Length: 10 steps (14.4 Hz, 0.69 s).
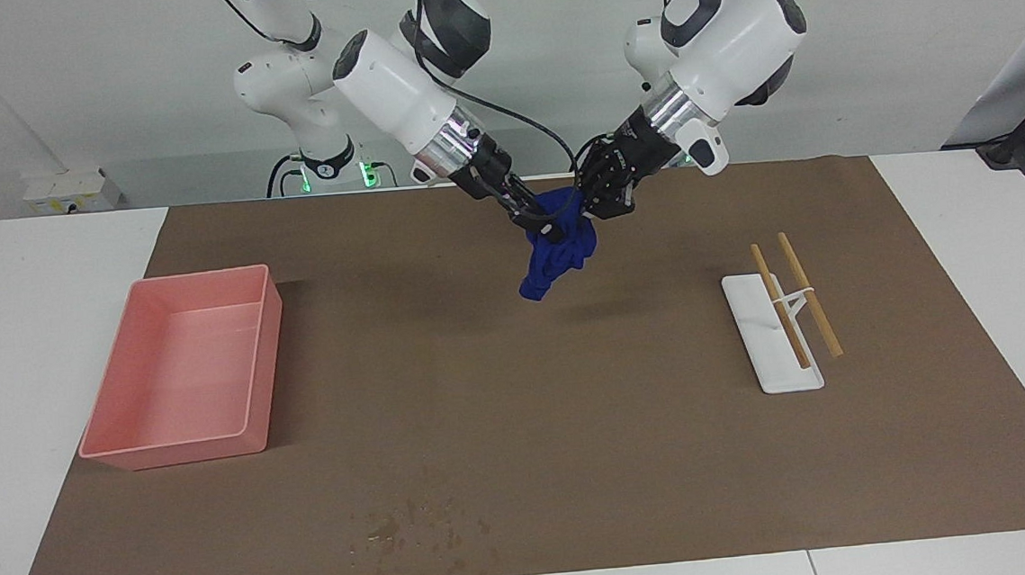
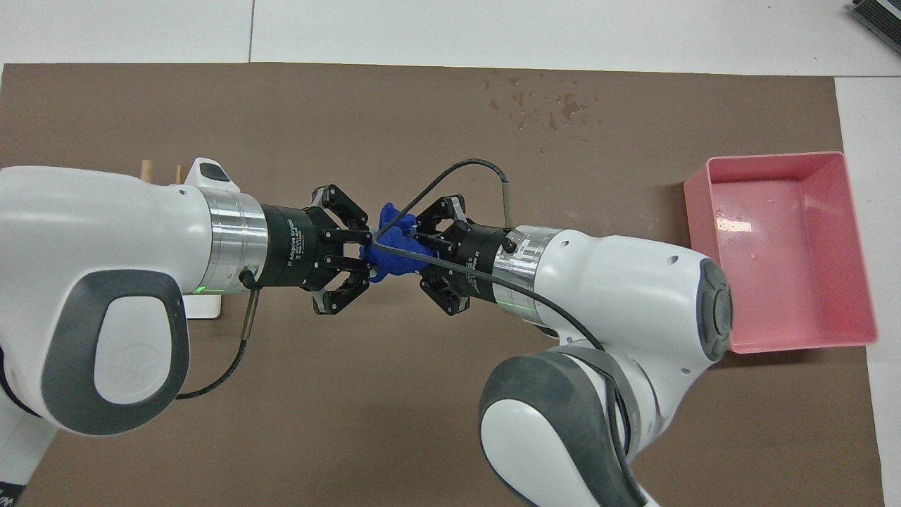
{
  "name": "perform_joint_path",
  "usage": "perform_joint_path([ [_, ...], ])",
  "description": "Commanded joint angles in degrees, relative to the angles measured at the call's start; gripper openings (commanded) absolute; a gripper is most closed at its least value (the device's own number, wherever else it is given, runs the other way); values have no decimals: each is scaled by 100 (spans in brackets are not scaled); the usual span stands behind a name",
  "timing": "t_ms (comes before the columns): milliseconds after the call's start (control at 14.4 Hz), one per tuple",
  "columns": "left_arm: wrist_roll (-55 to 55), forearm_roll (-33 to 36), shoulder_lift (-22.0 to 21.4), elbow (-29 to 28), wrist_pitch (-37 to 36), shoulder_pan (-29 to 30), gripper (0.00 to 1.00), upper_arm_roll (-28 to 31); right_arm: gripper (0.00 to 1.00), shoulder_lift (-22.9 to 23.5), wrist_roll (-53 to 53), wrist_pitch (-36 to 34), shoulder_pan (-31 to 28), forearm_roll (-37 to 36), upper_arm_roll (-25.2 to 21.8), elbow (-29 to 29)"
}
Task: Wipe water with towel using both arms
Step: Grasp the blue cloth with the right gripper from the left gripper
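The crumpled royal-blue cloth towel (image 1: 557,248) is held aloft, clenched between the left jaws (image 1: 587,211) and right jaws (image 1: 546,226); the scattered wet blotches (image 1: 421,527) lie on the bench's brown mat, much farther from the robots.

I see a soft, matt blue cloth towel (image 1: 555,253), a glossy pink plastic bin (image 1: 183,379), smooth wooden sticks (image 1: 809,294) on a white plastic tray (image 1: 754,325), and a matt brown paper-like mat (image 1: 539,412).

white tray (image 2: 204,305): mostly hidden under left arm | wooden sticks (image 2: 146,167): tips only
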Motion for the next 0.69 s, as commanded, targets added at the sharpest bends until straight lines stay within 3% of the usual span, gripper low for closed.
perform_joint_path([
  [0,33,-93,-229,-161,-13,-274,0,32,0,-1,-336,-119,1,107,33,22],
  [69,50,-58,-211,-118,13,-265,0,40,0,-27,-572,-338,-17,98,24,22],
  [139,42,-6,-185,-91,100,-274,67,41,0,-45,-801,-540,-34,54,24,13],
  [208,24,204,-159,-73,258,-274,100,41,0,-62,-951,-690,-34,28,7,4],
  [416,173,1283,-71,49,383,-300,100,32,0,-80,-1653,-736,-139,-8,7,-268],
  [624,1137,1998,17,217,339,-222,100,40,0,-115,-2481,-823,-105,-69,15,-689],
])
